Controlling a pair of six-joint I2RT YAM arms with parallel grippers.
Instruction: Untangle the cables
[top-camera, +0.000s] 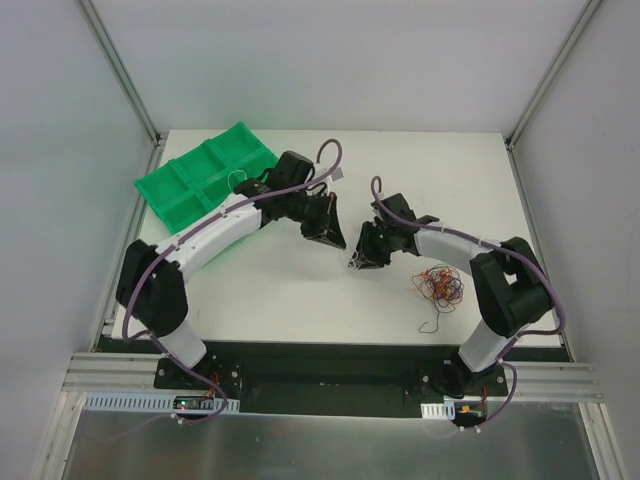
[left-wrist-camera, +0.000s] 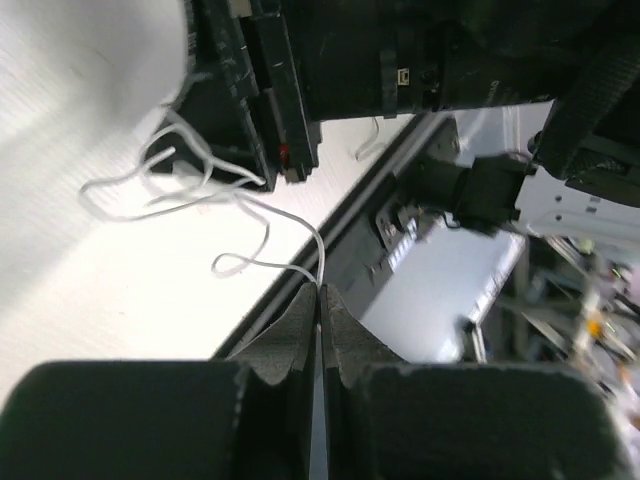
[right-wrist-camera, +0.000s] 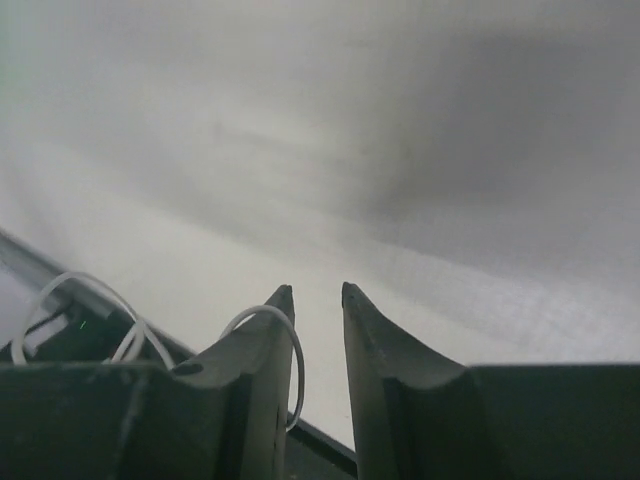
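Note:
A small clump of thin red, orange and brown cables (top-camera: 438, 285) lies on the white table to the right, with a dark strand (top-camera: 432, 322) trailing toward the near edge. My left gripper (top-camera: 335, 240) (left-wrist-camera: 322, 292) is shut on a thin white cable (left-wrist-camera: 320, 262). That cable curls in loose loops across to my right gripper (top-camera: 355, 262), close by at mid-table. In the right wrist view the right gripper (right-wrist-camera: 315, 290) stands with its jaws apart. A loop of the white cable (right-wrist-camera: 261, 308) hangs over its left finger and dips into the gap, unpinched.
A green tray (top-camera: 160, 185) with several compartments sits at the back left, beside the left arm's elbow. Thick purple cables run along both arms. The table's dark near edge shows behind the white cable in the left wrist view.

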